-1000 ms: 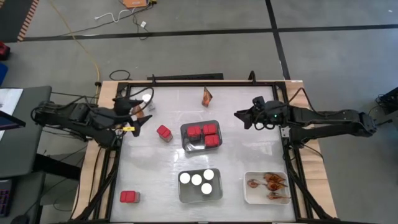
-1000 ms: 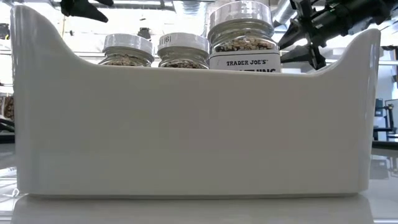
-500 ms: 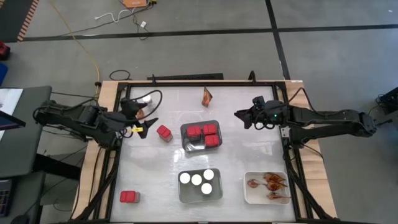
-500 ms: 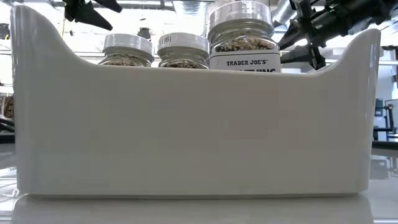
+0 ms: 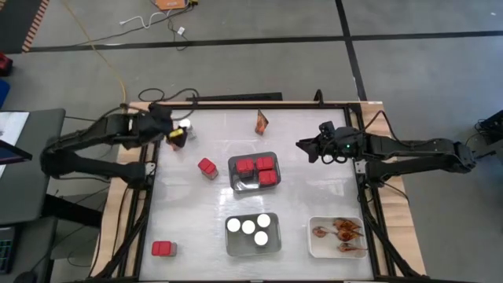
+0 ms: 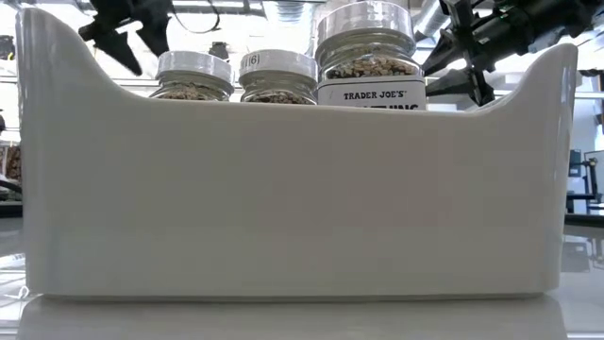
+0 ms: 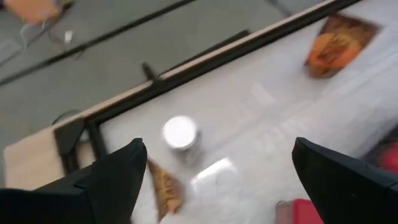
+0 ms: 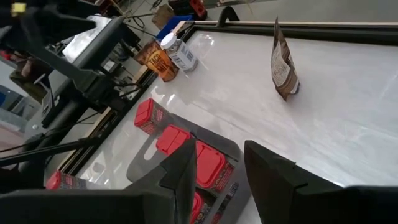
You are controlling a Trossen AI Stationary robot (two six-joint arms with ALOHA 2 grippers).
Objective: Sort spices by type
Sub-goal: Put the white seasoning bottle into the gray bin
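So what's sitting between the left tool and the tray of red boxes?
One loose red box on the table, seen from above, between the left tool and the tray.

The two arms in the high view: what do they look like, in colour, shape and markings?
Both are dark, slender, jointed arms with black cables along them. The left gripper carries a small yellow mark near its pointed black fingers. The right gripper has the same tapered dark fingers and a tiny green light behind it.

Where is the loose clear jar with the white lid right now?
In the high view the clear jar stands at the table's far left corner, beside an orange-brown packet, just under the open left hand.
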